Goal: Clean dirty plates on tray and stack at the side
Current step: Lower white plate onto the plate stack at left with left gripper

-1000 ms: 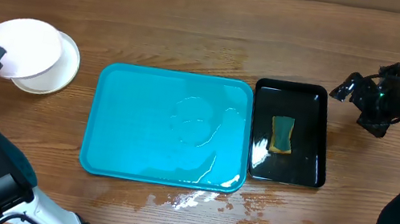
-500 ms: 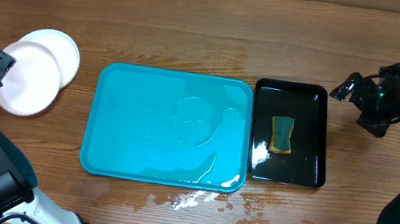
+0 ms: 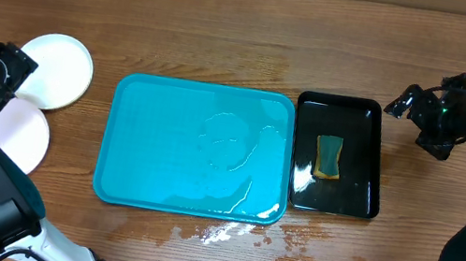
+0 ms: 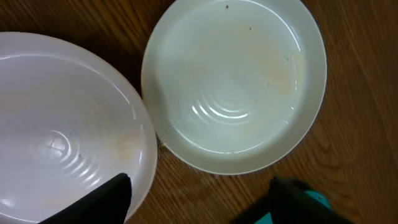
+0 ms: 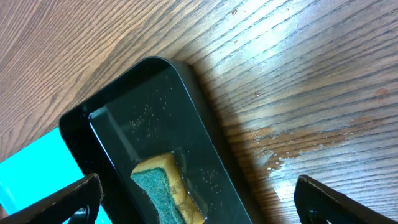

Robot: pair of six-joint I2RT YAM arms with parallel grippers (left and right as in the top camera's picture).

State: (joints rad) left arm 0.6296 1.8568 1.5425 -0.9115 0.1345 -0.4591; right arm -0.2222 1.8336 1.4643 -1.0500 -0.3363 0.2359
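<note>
**Two plates on the wood left of the tray, both grippers spread**

At the far left, the left gripper [image 3: 6,78] hangs above the spot where two plates meet. Its fingers [image 4: 99,202] are spread, with bare wood and a plate edge between them and nothing pinched. One finger overlaps the rim of the white plate [image 4: 62,137] in the wrist view; whether it touches cannot be told.

The white plate [image 3: 16,134] lies flat on the table [image 3: 230,35], nearer the front edge. The pale yellow-green plate [image 3: 61,71] lies just behind it, its bowl dotted with small dark specks [image 4: 236,81]. The two rims meet or nearly meet. Both plates sit off the tray, to its left.

The turquoise tray [image 3: 147,135] lies at the centre, with a wet sheen on it. A puddle [image 3: 225,234] lies on the wood in front of it.

Just right of it stands the black tray [image 3: 378,160], holding a green-and-yellow sponge [image 3: 328,156].

The right gripper [image 3: 417,119] hovers beyond the black tray's far right corner, fingers [image 5: 62,202] wide apart and holding nothing.
</note>
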